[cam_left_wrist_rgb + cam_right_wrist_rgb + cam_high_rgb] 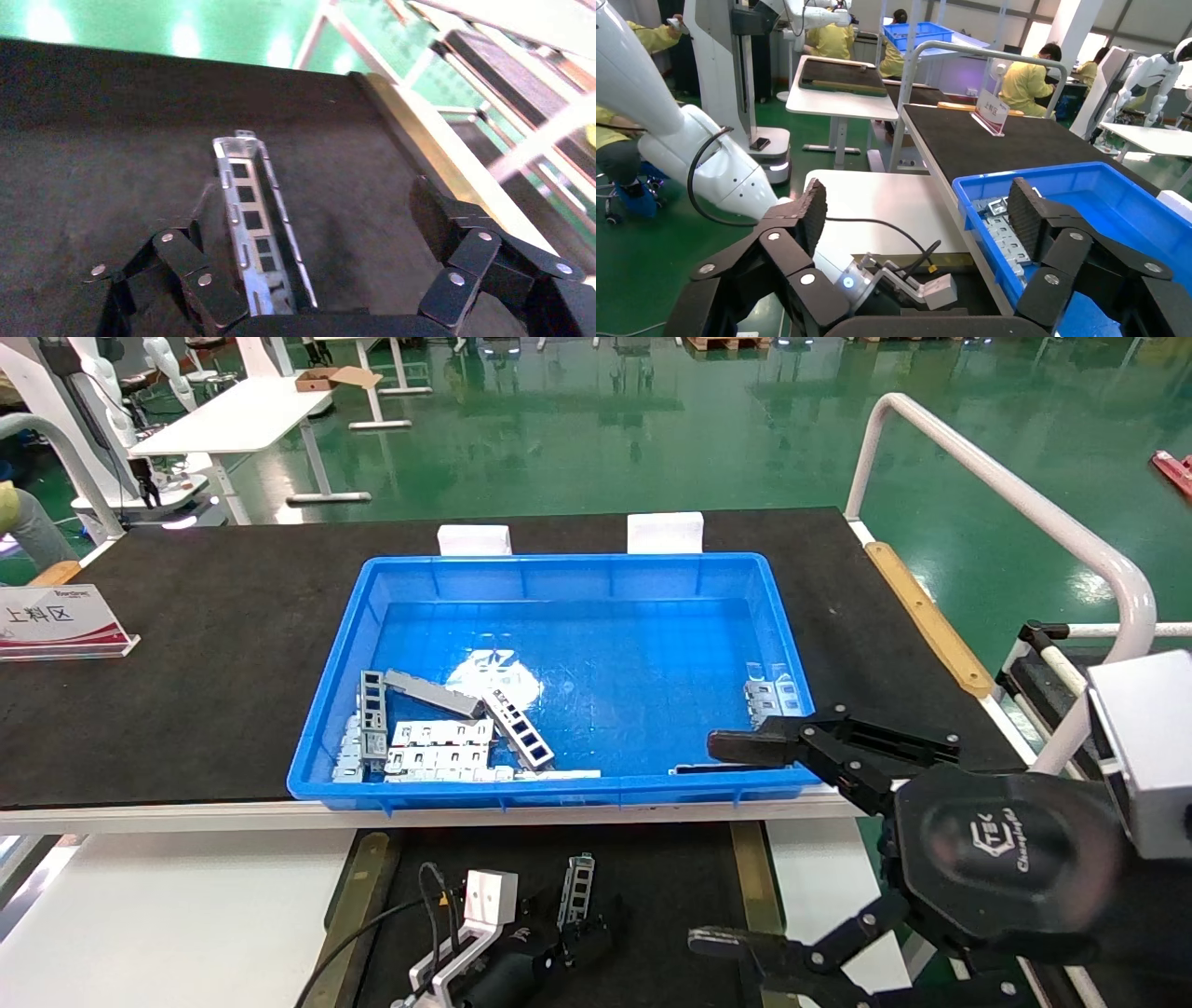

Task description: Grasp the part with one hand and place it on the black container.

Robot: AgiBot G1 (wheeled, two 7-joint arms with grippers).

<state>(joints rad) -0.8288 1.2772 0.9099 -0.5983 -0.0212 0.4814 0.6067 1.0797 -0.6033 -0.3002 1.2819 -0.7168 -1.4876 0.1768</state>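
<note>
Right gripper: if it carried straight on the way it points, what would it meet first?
Probably the left arm's wrist low over the black container; depth is unclear. The open right gripper points there.

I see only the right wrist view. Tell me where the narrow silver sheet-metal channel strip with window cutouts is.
Observer: The strip lies on the flat matte black container, lengthwise under the left gripper.
Operator: Report that gripper's fingers.
Observer: They are spread wide open, one on each side of the strip.
Operator: Place the strip across the container.
Observer: It sits roughly midway between the two tan rails. The right gripper hovers open at the near right corner of the blue plastic bin.
</note>
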